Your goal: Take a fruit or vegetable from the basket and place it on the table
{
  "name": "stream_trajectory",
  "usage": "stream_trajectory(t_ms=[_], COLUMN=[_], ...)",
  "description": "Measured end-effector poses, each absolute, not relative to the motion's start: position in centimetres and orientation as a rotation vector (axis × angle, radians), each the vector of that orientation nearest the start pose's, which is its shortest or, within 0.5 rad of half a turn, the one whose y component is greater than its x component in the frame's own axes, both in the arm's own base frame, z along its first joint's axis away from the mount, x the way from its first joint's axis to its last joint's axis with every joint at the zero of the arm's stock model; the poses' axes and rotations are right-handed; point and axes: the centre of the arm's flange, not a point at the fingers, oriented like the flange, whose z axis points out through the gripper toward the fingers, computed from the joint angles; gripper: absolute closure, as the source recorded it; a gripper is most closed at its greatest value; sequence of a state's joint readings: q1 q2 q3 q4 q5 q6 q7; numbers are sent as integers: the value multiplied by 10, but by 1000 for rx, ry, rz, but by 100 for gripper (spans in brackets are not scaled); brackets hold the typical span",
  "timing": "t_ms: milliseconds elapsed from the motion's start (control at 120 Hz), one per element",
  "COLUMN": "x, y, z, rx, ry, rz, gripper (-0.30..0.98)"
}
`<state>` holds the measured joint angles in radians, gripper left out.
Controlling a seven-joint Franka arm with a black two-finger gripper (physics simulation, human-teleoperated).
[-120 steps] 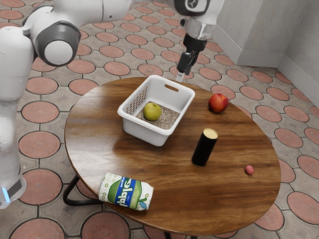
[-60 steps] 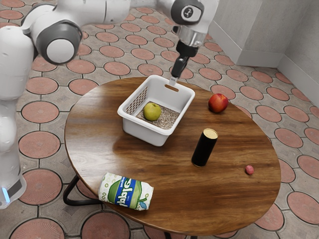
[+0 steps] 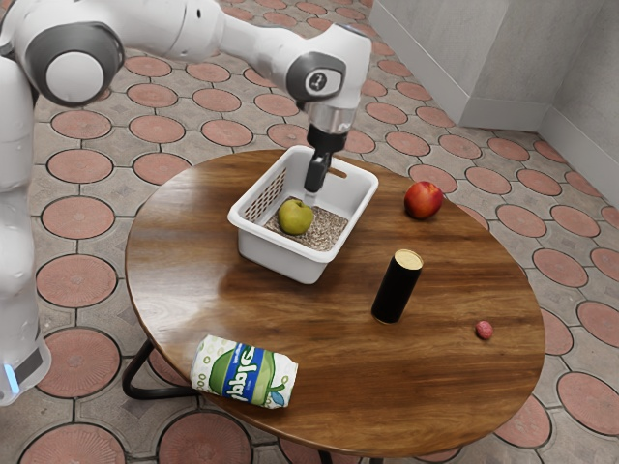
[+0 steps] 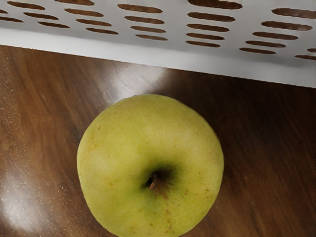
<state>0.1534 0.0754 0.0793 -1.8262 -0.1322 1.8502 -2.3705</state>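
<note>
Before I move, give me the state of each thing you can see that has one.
Gripper: over the basket, near the green apple; open or shut, I can't tell.
Green apple: in the basket, stem end up.
Basket: upright, open-topped.
Black can: standing.
Printed packet: lying down.
Red fruit: resting on the table.
Small pink thing: on the table.

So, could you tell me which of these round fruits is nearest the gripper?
The yellow-green apple, inside the white basket; the red one and small pink one lie outside it.
</note>
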Motion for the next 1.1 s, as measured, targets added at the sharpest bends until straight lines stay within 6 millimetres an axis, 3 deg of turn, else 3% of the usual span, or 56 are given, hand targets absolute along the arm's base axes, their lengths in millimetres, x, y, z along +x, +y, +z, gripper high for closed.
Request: stream_trajectory(t_ms=[158, 425, 717, 825, 1100], x=[544, 532, 529, 533, 543], y=[115, 106, 132, 139, 144], z=[470, 472, 470, 455, 439], rx=[764, 766, 715, 707, 714], ry=[3017, 2976, 2971, 2982, 2966], rz=[-202, -177, -166, -178, -165], gripper=[0, 0, 0, 0, -1])
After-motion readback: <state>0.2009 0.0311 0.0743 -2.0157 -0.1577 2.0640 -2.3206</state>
